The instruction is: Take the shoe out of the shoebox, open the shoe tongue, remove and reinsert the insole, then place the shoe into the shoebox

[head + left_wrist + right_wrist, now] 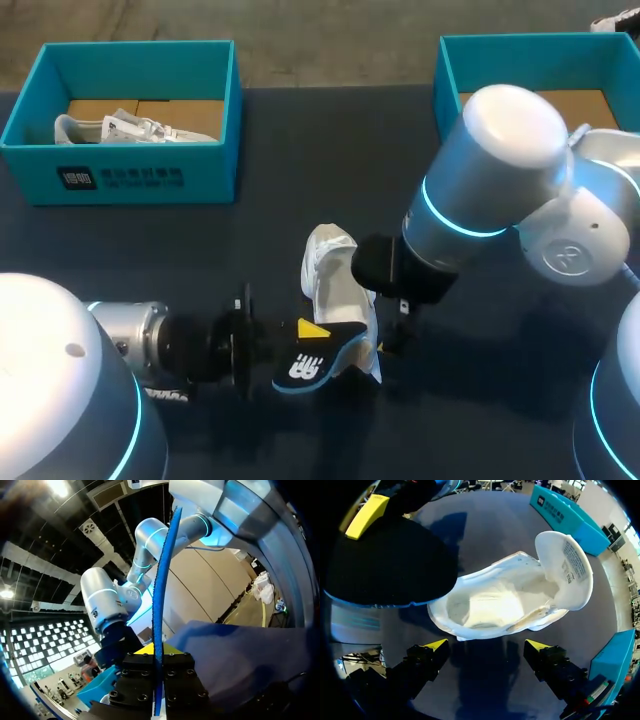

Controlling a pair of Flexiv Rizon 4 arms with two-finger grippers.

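Note:
A white shoe (330, 275) lies on the dark table (300, 150) in the middle, its tongue (567, 567) folded back and its inside (485, 602) showing. Beside it my left gripper (159, 652) is shut on the black, blue-edged insole (305, 367), which the left wrist view shows edge-on (160, 595) between the fingers. The insole (385, 562) hangs just off the shoe's heel end. My right gripper (487, 645) is open right above the shoe (505, 597), one yellow fingertip (436, 644) to each side; the head view shows it at the end of the right arm (480, 200).
A teal shoebox (130, 180) at the back left holds another white shoe (120, 128). A second teal shoebox (448, 75) stands at the back right, partly behind my right arm. Dark tabletop lies between the boxes and the shoe.

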